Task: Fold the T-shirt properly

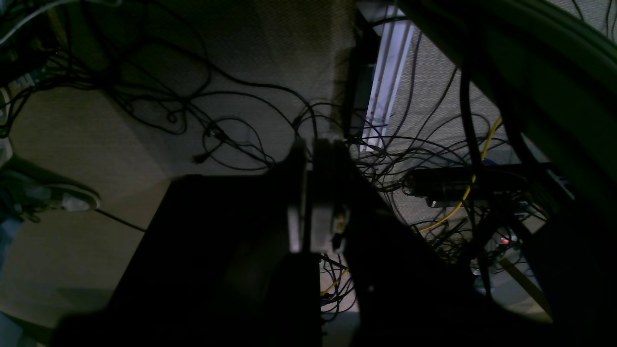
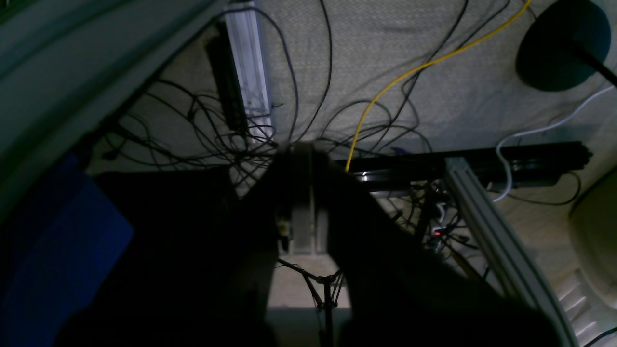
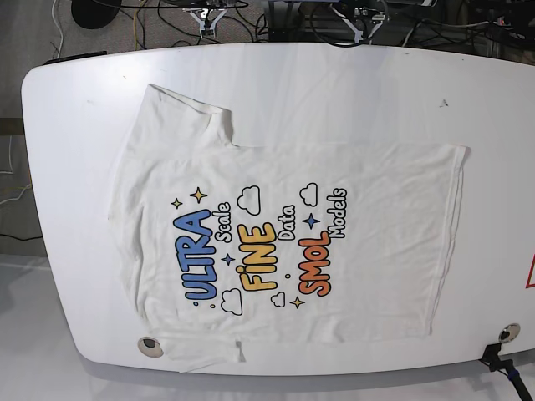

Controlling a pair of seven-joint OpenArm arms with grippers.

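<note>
"Left wrist view first: what's your left pincer (image 1: 315,147) doing?"

"Its fingers look pressed together, pointing up the frame over tangled cables (image 1: 226,137). No shirt shows there."

"And the right wrist view?"

"My right pincer (image 2: 301,147) looks pressed together too, also pointing up the frame, the yellow cable (image 2: 385,89) beyond it."

"Now the base view. Where's the shirt?"

"The T-shirt (image 3: 384,234) lies unfolded, print up, across the middle of the tabletop (image 3: 63,167), hem (image 3: 447,242) at the right, one sleeve (image 3: 177,121) upper left, the other lower left. I judge it light, soft and floppy, likely to wrinkle if dragged. I'd pinch the sleeve ends or hem corners."

"And your arms?"

"Drawn back at the top of the frame, both pincers beyond the tabletop's upper edge, apart from the cloth."
</note>
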